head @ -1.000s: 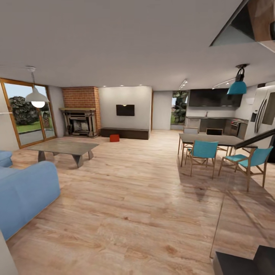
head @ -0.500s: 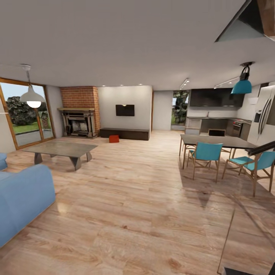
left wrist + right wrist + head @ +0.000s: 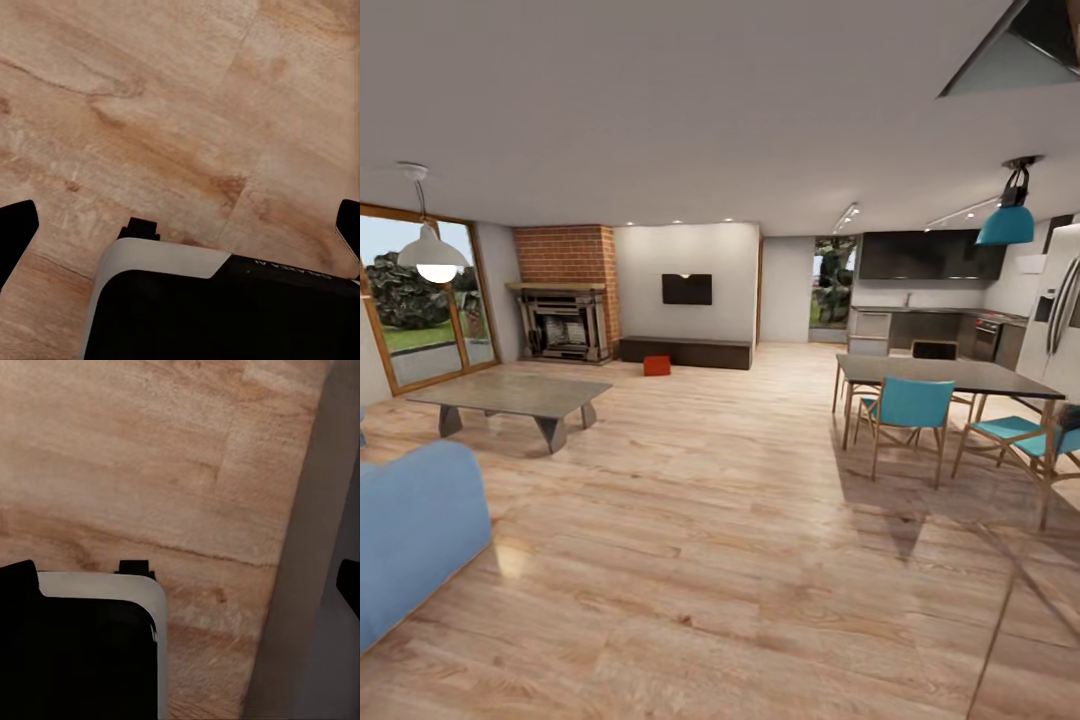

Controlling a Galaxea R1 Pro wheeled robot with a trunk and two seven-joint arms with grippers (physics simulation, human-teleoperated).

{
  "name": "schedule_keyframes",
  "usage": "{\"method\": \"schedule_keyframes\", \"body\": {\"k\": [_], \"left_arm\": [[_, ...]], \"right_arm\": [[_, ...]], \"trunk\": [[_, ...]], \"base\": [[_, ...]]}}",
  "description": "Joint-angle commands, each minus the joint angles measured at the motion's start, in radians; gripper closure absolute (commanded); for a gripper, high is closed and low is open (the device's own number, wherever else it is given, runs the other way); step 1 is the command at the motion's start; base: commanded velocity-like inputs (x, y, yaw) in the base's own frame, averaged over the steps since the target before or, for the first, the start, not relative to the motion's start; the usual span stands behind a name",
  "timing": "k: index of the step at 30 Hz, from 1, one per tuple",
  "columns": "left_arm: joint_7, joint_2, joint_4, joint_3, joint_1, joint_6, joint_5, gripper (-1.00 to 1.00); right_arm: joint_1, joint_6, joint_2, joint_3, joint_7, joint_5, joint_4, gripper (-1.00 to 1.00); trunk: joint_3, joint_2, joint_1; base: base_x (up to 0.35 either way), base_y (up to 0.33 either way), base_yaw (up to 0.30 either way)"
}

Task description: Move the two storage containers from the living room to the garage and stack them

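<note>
Head view of the living room [image 3: 690, 480]. Compared with the pictures taken a second and half a second ago, the whole scene has slid: the blue sofa [image 3: 410, 540] and the teal chairs [image 3: 910, 405] sit nearer the edges, so the camera, not the furniture, has advanced. One orange-red storage container [image 3: 657, 366] rests on the plank floor just in front of the long dark bench [image 3: 686, 350], beside the brick fireplace [image 3: 570, 290]; a second cannot be made out. The left hand [image 3: 180, 225] and right hand [image 3: 184, 577] hang over bare planks, fingertips spread wide, holding nothing. By this reading the approach is under way; no pickup has begun.
</note>
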Motion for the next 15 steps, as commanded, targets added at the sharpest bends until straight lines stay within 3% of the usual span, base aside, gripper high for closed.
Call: {"method": "schedule_keyframes", "body": {"k": [1,15], "left_arm": [[-0.001,0.000,0.001,-0.003,-0.001,-0.003,0.007,-1.00],[-0.001,0.000,0.001,-0.003,-0.001,-0.003,0.007,-1.00]], "right_arm": [[-0.002,-0.006,0.000,0.009,-0.001,-0.009,0.003,-1.00],[-0.001,-0.006,0.000,0.009,-0.001,-0.009,0.003,-1.00]], "trunk": [[-0.002,-0.001,0.001],[-0.002,-0.001,0.001]], "base": [[0.323,0.000,0.000],[0.323,0.000,0.000]]}}
